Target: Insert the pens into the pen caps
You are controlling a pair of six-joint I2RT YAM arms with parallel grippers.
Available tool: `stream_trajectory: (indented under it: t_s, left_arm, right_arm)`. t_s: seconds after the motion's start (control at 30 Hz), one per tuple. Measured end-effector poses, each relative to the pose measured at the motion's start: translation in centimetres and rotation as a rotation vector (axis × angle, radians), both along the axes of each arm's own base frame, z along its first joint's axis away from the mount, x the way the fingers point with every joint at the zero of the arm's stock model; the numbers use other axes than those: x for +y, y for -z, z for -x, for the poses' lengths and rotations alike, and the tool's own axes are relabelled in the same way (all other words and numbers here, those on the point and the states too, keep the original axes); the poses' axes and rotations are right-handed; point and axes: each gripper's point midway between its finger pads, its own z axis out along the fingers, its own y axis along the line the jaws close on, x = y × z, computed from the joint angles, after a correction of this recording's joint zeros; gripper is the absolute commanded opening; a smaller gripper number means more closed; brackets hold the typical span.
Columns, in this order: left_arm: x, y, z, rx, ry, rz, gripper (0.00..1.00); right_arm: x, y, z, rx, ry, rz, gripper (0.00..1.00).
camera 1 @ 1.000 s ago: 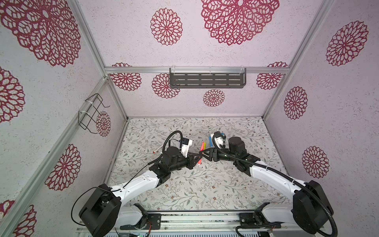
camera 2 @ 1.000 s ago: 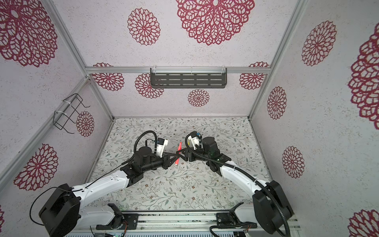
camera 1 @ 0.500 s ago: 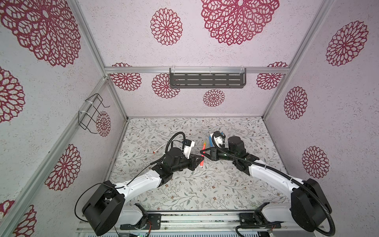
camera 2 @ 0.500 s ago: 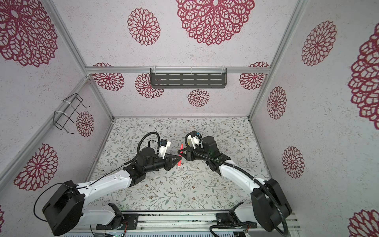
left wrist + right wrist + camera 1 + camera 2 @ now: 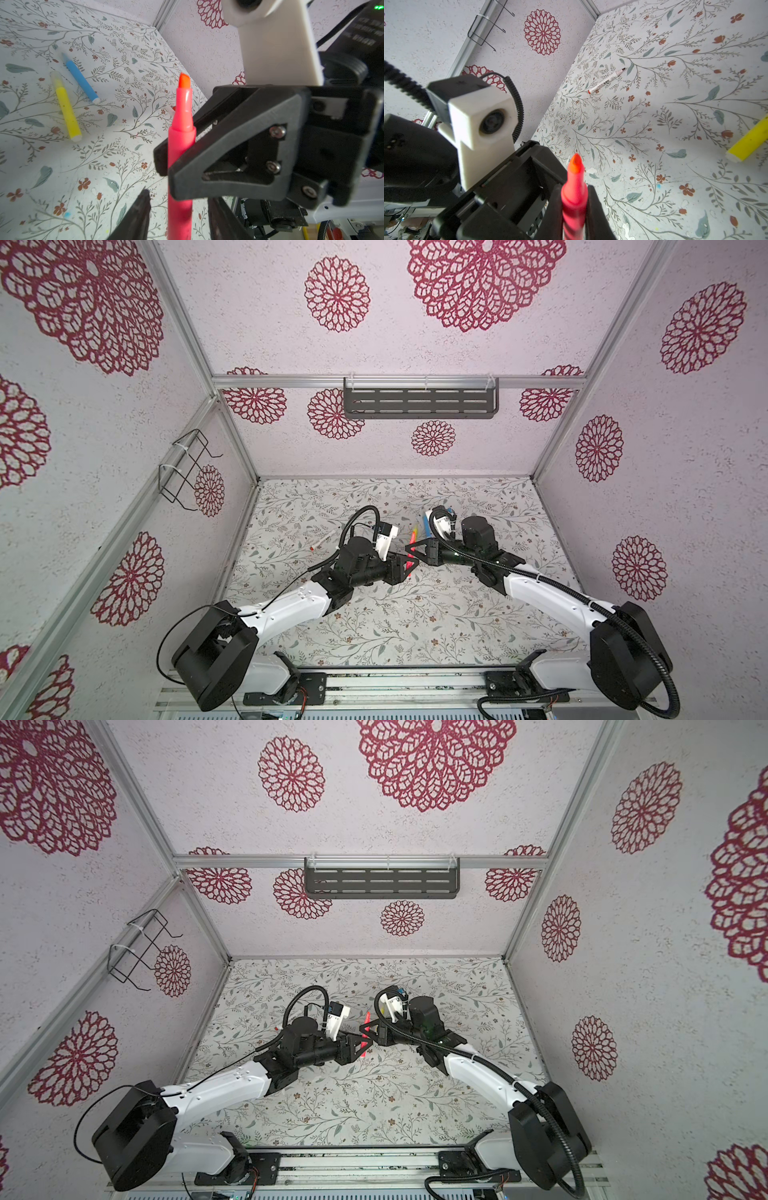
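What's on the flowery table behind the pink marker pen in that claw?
A yellow marker pen and a blue marker pen lie apart. The black right gripper, shut on the pink marker pen, covers the floral table beside them.

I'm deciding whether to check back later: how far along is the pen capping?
Done: the yellow pen seems to wear a pale cap; the blue pen beside it is too blurred to tell. In hand: the pink highlighter, tip bare, with the right gripper shut on it and the left gripper open around its barrel. Left: capping it and the white marker, whose dark tip looks bare.
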Motion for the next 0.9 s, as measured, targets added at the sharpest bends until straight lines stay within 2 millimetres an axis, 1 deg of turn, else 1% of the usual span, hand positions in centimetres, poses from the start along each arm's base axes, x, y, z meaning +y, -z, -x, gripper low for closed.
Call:
stream_trajectory:
  t_s: [0.1,0.2,0.3,0.5,0.57,0.63,0.7,0.9]
  left_arm:
    - [-0.1,0.6,0.2,0.018,0.01,-0.011,0.46]
    - [-0.2,0.7,0.4,0.024,0.019,-0.013,0.44]
    - [-0.2,0.7,0.5,0.024,0.024,-0.013,0.38]
    - [-0.5,0.3,0.5,0.014,0.038,-0.004,0.11]
    - [-0.6,0.2,0.6,0.009,0.043,-0.005,0.04]
    - [-0.6,0.2,0.6,0.009,0.043,-0.005,0.0]
    - [-0.6,0.2,0.6,0.008,0.042,-0.004,0.0]
    - [-0.4,0.4,0.3,0.009,0.018,-0.017,0.0]
  right_arm:
    - [0.0,-0.3,0.1,-0.007,0.0,-0.005,0.04]
    - [0.0,-0.5,0.1,-0.013,0.0,-0.009,0.03]
    - [0.0,-0.6,0.0,-0.018,0.0,-0.012,0.03]
    - [0.0,-0.9,-0.1,-0.027,0.002,-0.018,0.03]
    - [0.0,-0.9,0.0,-0.027,0.002,-0.019,0.04]
    - [0.0,-0.9,-0.1,-0.029,0.004,-0.019,0.08]
    - [-0.1,-1.0,0.0,-0.032,0.007,-0.018,0.13]
    - [-0.6,-1.2,-0.1,-0.037,0.04,-0.002,0.39]
